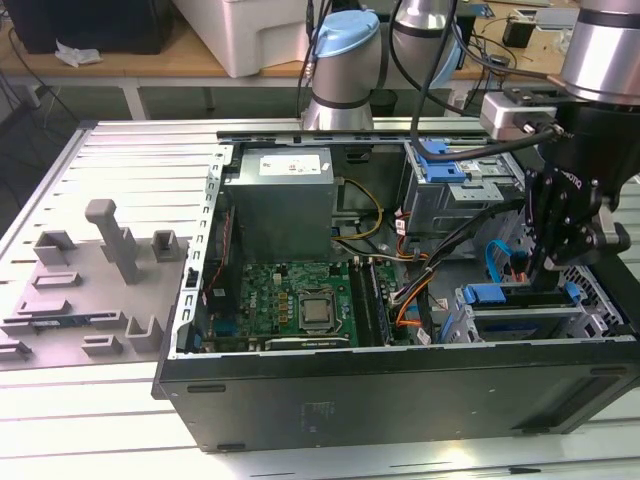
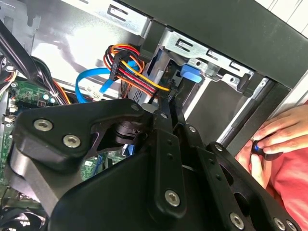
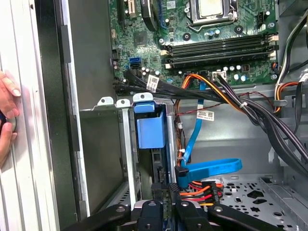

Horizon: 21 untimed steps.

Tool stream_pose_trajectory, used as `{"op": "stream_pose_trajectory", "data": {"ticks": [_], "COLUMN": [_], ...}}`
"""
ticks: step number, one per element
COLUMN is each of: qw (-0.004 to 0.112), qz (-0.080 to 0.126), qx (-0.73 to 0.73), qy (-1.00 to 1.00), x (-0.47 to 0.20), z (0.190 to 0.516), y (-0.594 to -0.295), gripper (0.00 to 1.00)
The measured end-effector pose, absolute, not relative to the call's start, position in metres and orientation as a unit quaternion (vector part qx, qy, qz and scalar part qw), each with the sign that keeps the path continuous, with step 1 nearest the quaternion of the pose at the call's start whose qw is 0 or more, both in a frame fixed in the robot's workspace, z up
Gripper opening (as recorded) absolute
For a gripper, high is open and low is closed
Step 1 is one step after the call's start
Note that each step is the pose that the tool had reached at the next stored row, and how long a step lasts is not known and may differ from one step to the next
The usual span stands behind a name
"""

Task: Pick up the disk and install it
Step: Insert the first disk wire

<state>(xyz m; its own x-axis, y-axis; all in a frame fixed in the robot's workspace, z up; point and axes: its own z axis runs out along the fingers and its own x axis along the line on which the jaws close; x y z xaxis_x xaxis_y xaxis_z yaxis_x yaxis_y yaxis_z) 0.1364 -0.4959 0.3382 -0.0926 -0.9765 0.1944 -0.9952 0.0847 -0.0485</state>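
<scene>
The disk [image 1: 500, 294] stands on edge in the silver drive cage at the front corner of the open computer case, on the exterior view's right. Its blue carrier rail [image 3: 150, 132] shows between the cage walls in the first wrist view, and its blue end tab [image 2: 191, 75] in the second wrist view. My gripper [image 1: 545, 270] hangs straight down over the cage. The black fingers [image 3: 179, 208] are drawn close together on the disk's near edge in both wrist views, gripper [image 2: 169, 103] pointing into the slot.
A grey power supply [image 1: 278, 205] and green motherboard [image 1: 290, 295] fill the case. An upper cage with a blue latch [image 1: 445, 165] stands behind. Bundled cables [image 3: 211, 98] and a blue data cable [image 3: 211, 168] run beside the slot. A person's hand [image 2: 274, 139] rests outside the case.
</scene>
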Motion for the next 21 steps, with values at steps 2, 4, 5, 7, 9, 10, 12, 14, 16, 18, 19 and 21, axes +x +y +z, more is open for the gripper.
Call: {"op": "stream_pose_trajectory", "data": {"ticks": [2, 4, 5, 7, 9, 10, 12, 14, 16, 18, 19, 21], "qw": [0.055, 0.055, 0.055, 0.055, 0.055, 0.055, 0.055, 0.055, 0.055, 0.054, 0.054, 0.054], "qz": [0.083, 0.083, 0.083, 0.083, 0.083, 0.083, 0.083, 0.083, 0.083, 0.082, 0.082, 0.082], "qx": [0.671, 0.671, 0.671, 0.671, 0.671, 0.671, 0.671, 0.671, 0.671, 0.671, 0.671, 0.671], "qy": [-0.734, -0.734, -0.734, -0.734, -0.734, -0.734, -0.734, -0.734, -0.734, -0.735, -0.735, -0.735], "x": [0.1364, 0.1364, 0.1364, 0.1364, 0.1364, 0.1364, 0.1364, 0.1364, 0.1364, 0.1364, 0.1364, 0.1364], "z": [0.3375, 0.3369, 0.3367, 0.3365, 0.3363, 0.3364, 0.3363, 0.3363, 0.3361, 0.3358, 0.3358, 0.3357], "y": [-0.4962, -0.4965, -0.4966, -0.4972, -0.4983, -0.4989, -0.4992, -0.4993, -0.4994, -0.4994, -0.4994, -0.4994], "gripper": [0.17, 0.17, 0.17, 0.17, 0.17, 0.17, 0.17, 0.17, 0.17, 0.17, 0.17, 0.17]}}
